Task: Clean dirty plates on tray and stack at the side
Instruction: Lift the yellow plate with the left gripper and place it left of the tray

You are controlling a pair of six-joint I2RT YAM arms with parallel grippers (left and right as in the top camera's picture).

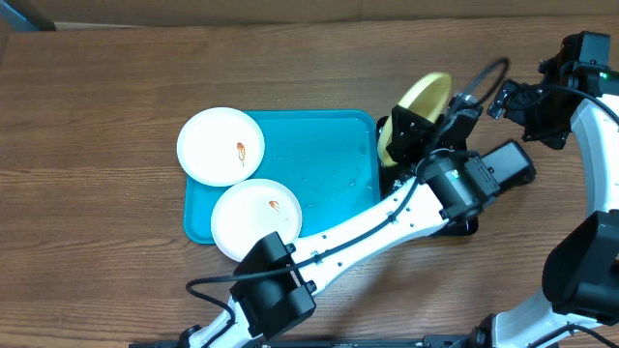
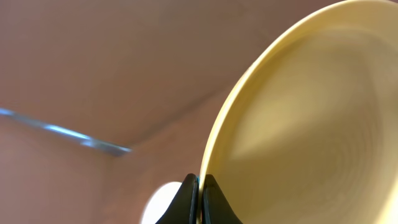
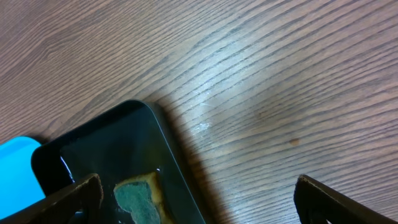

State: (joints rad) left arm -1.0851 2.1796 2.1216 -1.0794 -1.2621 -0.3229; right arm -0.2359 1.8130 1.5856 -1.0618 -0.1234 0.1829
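Lime-rimmed plate [image 2: 305, 118] between left pincer [image 2: 199, 190] tips

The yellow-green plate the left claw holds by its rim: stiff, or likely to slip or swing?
Probably stiff: the plate shows its round shape while pinched only at the rim. It looks light and smooth, so it may pivot in the left claw, which grips a narrow edge.

The left gripper [image 1: 411, 130] holds a tilted plate [image 1: 427, 95] just past the tray's [image 1: 329, 145] right rim. Left of it, two plates [image 1: 221, 145] lie on the tray. Near the right gripper [image 3: 199, 208], a sponge [image 3: 134, 199] lies in a smaller tray [image 3: 106, 143].
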